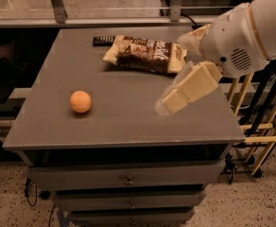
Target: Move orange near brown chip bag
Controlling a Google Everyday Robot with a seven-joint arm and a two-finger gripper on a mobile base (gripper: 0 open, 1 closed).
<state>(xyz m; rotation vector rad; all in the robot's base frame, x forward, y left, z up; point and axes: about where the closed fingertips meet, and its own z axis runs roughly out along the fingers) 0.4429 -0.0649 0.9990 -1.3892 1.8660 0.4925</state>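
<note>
The orange [80,101] lies on the left part of the grey cabinet top [124,122]. The brown chip bag [146,54] lies flat near the back edge, right of centre. My gripper [172,73] reaches in from the right, above the right part of the top. It is open and empty. One cream finger [187,88] points down-left over the top, and the other [191,36] sits by the bag's right end. The gripper is well to the right of the orange and does not touch it.
A flat black bar [103,40] lies at the back edge, just left of the bag. The cabinet has drawers [128,178] below. A wooden rack [261,136] stands to the right. A glass partition [105,4] runs behind.
</note>
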